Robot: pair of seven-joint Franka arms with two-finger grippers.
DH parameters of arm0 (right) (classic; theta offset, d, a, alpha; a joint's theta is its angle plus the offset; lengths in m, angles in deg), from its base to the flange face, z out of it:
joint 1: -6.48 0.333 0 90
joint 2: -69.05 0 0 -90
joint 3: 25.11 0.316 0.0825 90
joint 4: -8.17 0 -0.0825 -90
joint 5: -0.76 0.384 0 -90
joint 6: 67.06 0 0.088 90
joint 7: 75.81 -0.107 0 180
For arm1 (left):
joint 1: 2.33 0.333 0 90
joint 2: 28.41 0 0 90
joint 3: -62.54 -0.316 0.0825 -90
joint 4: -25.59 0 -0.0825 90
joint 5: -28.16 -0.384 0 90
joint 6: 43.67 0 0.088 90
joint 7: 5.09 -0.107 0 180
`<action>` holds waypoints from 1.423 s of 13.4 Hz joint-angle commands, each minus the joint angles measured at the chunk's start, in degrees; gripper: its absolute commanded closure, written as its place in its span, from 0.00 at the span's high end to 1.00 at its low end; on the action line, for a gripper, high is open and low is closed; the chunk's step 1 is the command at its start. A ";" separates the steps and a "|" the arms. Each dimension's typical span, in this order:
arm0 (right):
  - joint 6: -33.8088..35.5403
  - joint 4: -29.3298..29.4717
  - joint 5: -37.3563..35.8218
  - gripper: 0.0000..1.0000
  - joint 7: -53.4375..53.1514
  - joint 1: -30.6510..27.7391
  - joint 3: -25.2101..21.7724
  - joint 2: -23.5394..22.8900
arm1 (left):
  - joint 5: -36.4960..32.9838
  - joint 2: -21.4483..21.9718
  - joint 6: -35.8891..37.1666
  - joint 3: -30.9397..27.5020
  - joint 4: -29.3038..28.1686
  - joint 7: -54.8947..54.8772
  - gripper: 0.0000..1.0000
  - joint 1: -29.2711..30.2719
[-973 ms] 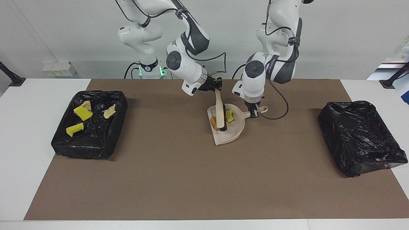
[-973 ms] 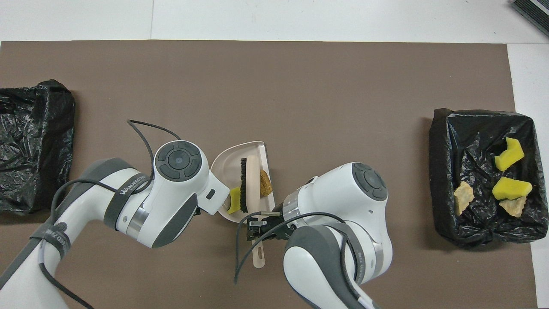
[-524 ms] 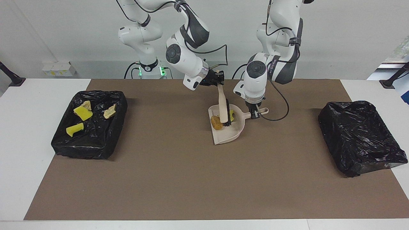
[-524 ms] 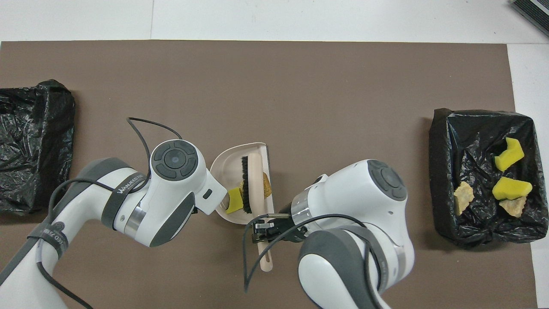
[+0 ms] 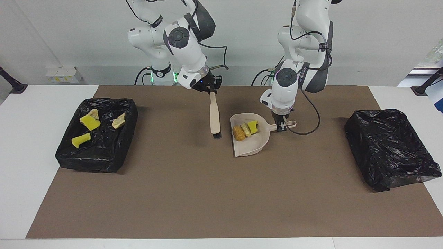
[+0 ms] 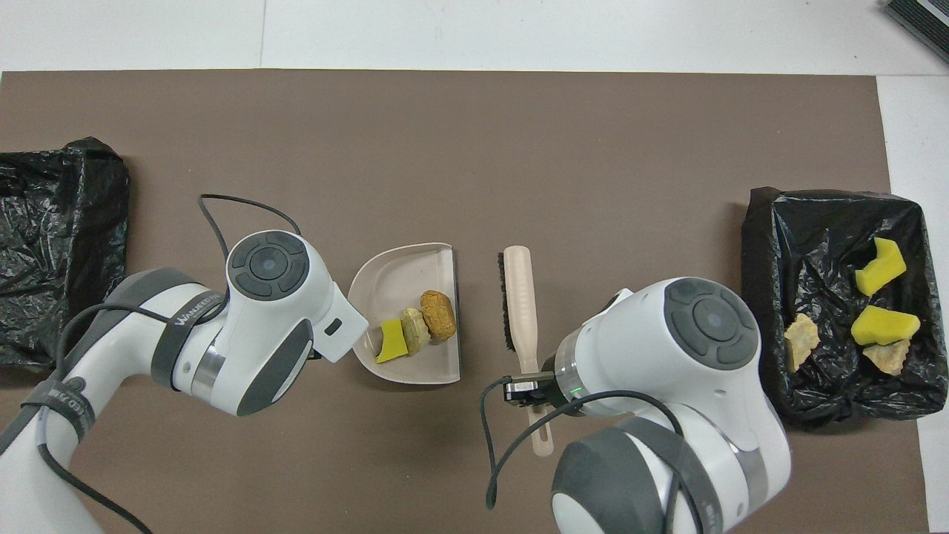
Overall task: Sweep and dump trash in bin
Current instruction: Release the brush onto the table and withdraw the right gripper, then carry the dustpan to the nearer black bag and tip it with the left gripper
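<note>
Trash in two lots. Four scraps, yellow sponge and tan foam [image 5: 90,121], lie in the black-lined bin [image 5: 128,114] at nine o'clock on the worktop [image 5: 20,145] in the facing view. Three more, an orange chunk, a tan piece and a yellow-green sponge bit [image 5: 245,129], sit in the beige plastic dustpan [image 5: 251,145] at centre. We see the left hand [image 5: 281,127] clamped on its handle. The right hand [image 5: 209,90] grips the beige brush [image 5: 215,116], hanging beside the pan. We judge sweeping finished, one dump left.
</note>
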 commanded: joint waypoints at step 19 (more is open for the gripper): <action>-14.79 3.17 -10.77 0.00 -29.29 25.87 0.79 -16.09 | 7.79 -5.05 10.11 -0.31 28.64 -42.98 0.00 40.83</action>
